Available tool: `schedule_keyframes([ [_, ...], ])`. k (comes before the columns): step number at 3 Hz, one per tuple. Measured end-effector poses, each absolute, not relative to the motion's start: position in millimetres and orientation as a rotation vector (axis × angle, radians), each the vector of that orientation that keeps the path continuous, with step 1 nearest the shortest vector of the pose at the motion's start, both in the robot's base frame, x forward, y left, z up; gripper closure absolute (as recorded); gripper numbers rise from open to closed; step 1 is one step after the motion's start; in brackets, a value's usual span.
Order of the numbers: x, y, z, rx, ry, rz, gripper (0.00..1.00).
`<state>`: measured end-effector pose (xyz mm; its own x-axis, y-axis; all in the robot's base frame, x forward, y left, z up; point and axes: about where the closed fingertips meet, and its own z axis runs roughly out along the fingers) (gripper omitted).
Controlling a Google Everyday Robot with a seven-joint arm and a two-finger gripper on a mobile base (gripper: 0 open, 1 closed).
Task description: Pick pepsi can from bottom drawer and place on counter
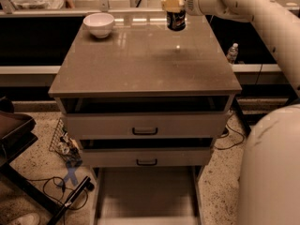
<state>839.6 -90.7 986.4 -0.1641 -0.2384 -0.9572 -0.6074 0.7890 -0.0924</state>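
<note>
Between the jaws of the gripper [174,6], which were closed on its upper part, was one pepsi can [176,20], dark with pale markings, over the far part of the counter [145,64]. Its base was clear of the slab. One finger [171,4] showed as a yellowish pad beside the can's top; the other could not be made out. One white bowl [99,24] stood on the same slab, well to the left of the jaws as seen. Below and right of the jaws, one clear bottle [232,53] stood off the counter, small and blurred. Far beneath the jaws were three drawers: an upper drawer [145,124] and a middle drawer [146,156], pale-fronted with black handles, and the bottom drawer [146,196], pulled out, its front cut off by the picture's lower edge. One pale arm [255,11] ran from the jaws off the right side.
</note>
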Motion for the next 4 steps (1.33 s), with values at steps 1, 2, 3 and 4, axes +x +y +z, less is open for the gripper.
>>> schedule_keyframes([
  [1,854,-121,976,-0.576,1.724,0.334,1.0],
  [2,856,-131,946,-0.532,1.71,0.342,1.0],
  [3,853,-131,915,-0.515,1.708,0.373,0.98],
  [4,850,-126,899,-0.523,1.721,0.405,0.76],
])
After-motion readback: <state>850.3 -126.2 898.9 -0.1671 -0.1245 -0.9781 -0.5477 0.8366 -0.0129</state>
